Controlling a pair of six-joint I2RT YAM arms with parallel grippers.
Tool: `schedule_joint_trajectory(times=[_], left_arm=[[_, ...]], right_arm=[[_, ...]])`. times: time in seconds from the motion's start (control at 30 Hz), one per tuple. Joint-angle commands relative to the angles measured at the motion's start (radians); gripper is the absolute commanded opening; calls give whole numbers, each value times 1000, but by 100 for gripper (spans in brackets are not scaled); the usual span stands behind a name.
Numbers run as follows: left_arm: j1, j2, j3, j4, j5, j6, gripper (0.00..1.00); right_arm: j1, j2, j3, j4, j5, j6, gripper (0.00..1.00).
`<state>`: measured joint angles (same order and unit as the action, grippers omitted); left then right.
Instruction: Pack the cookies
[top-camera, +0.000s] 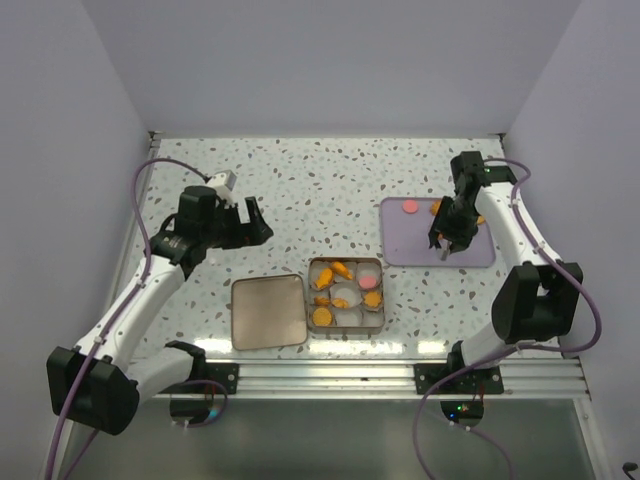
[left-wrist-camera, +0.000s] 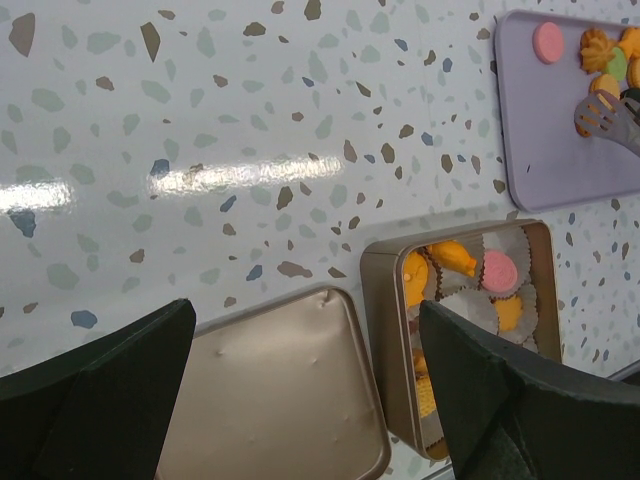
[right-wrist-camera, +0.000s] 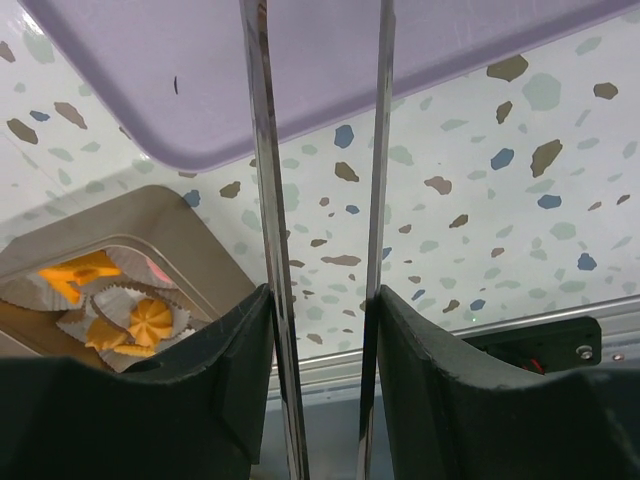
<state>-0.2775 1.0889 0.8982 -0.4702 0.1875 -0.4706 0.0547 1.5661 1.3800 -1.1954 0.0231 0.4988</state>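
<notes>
Several orange cookies (top-camera: 322, 317) and one pink cookie (top-camera: 372, 299) lie in paper cups in the open gold tin (top-camera: 346, 262). A pink cookie (top-camera: 410, 207) and a few orange cookies (left-wrist-camera: 598, 45) lie on the purple tray (top-camera: 420, 252). My right gripper (top-camera: 447, 235) is over the tray, shut on metal tongs (right-wrist-camera: 262, 150), whose slotted tips (left-wrist-camera: 598, 117) are close to the orange cookies. My left gripper (top-camera: 250, 225) is open and empty above the table, left of the tin.
The tin's gold lid (top-camera: 267, 311) lies flat just left of the tin, below my left gripper in the left wrist view (left-wrist-camera: 270, 390). Empty white paper cups (top-camera: 345, 294) sit in the tin. A metal rail (top-camera: 400, 372) runs along the near table edge.
</notes>
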Motion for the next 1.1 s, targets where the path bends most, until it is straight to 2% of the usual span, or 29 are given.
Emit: schedule_joint_trajectory(times=[0.0,0.27,0.57,0.87,1.07], left_arm=[[-3,8,45,59,12,7,100],[-3,11,31,82,9,-8,100],[-3,-10,36,76,3,-14,100],[-3,-61,39,45,0,-20,100],[-3,-110,19,25,3,-25,100]], right_arm=[[-16,12,56,13,-20,-23,45],[-21,11,60,-3,-55,-31,44],[-21,-20,25,7,-100,-28,33],[-23,-84,68,-27,-114,-37,30],[-21,-141,80,-43,-179,-20,28]])
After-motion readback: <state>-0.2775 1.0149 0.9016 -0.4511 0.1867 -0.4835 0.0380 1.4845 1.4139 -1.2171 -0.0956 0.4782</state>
